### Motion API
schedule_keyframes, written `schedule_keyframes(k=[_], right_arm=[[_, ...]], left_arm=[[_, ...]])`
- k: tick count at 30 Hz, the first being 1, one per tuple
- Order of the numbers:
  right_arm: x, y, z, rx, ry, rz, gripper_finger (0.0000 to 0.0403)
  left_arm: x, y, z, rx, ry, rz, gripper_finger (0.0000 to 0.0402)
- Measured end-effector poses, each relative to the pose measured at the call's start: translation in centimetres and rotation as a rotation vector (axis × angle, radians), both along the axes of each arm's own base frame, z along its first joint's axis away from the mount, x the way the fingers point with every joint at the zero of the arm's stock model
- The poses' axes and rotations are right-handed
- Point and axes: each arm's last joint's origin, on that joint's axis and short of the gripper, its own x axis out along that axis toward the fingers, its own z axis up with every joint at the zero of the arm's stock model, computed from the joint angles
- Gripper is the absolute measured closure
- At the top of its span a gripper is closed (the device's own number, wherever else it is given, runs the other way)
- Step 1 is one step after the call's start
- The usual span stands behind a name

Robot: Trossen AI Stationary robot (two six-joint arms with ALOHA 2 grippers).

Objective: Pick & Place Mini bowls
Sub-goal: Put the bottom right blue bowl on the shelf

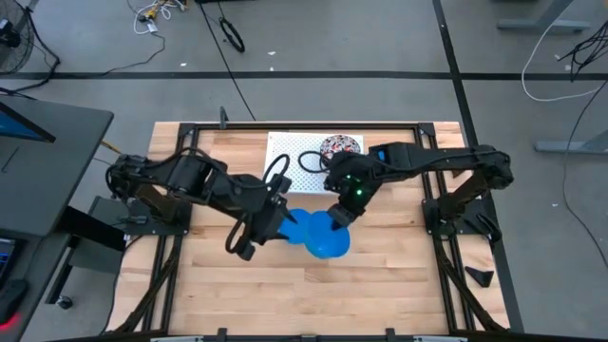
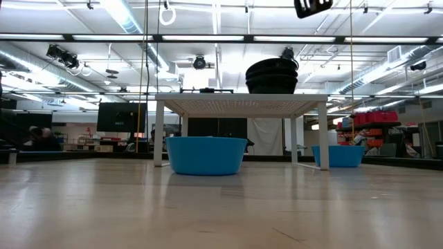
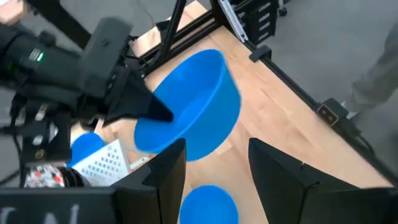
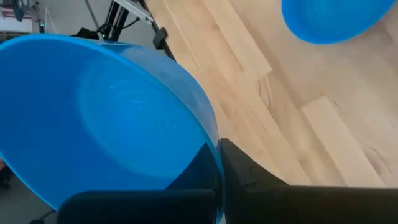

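Right tool (image 4: 217, 180) pinching tilted blue bowl (image 4: 106, 118) rim, mouth sideways

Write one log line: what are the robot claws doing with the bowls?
right claw: shut on lifted blue bowl | left claw: open, empty, above second blue bowl

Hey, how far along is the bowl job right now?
Looks done: patterned bowls sit stacked on the white rack. In hand: the right hand is shut on the rim of a tilted blue bowl, off the table. Still to do: a second blue bowl lies below the open left hand, a third blue bowl by the rack; where they go isn't shown.
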Motion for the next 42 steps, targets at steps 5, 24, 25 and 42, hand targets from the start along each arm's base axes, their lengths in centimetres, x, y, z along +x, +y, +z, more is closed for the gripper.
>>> schedule_keyframes(k=[5,24,25,42], right_arm=[[0.6,-0.2,-0.6,0.01,0.014,-0.002,0.0403],[1.9,-0.5,-2.0,0.018,0.034,0.023,0.0403],[2.0,-0.6,-2.1,0.018,0.038,0.023,0.0403],[2.8,-0.9,-2.6,0.032,0.0,0.046,0.0403]], left_arm=[[-0.1,-0.2,0.0,0.035,-0.002,-0.033,0.0223],[2.7,-0.9,-2.8,0.169,0.061,-0.141,0.0223],[2.8,-0.9,-2.8,0.174,0.055,-0.138,0.0223],[4.3,-1.1,-5.2,0.106,0.194,-0.19,0.0223]])
